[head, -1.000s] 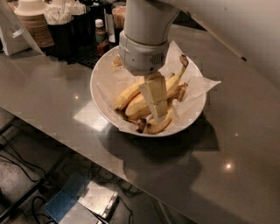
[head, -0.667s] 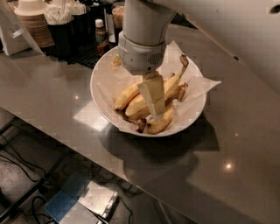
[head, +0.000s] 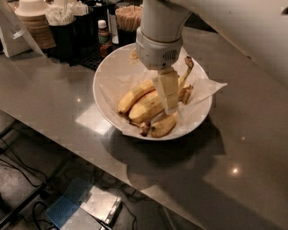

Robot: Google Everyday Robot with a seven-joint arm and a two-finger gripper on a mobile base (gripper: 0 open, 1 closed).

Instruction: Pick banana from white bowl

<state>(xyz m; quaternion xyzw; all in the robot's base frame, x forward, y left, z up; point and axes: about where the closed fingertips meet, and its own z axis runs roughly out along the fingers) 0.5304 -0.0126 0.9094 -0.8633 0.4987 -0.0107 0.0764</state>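
The white bowl [head: 108, 72] stands on the grey counter, lined with crinkled white paper. Three bananas lie in it. The banana [head: 146, 108] is the thick middle one, and its long curved stem [head: 185, 74] rises to a dark tip at the right. A slimmer banana [head: 134, 95] lies to its left. A short stubby one [head: 163, 127] lies at the front. My gripper [head: 171, 108] points straight down into the bowl, right over the thick banana's middle, and hides part of it.
Behind the bowl stand black holders with stir sticks [head: 128, 11], a small bottle [head: 104, 33] and stacked paper cups [head: 33, 20]. The counter's front edge runs diagonally below the bowl, with the floor and cables beneath it.
My gripper and wrist have shifted slightly to the right over the bowl. The bananas and the bowl have not moved.
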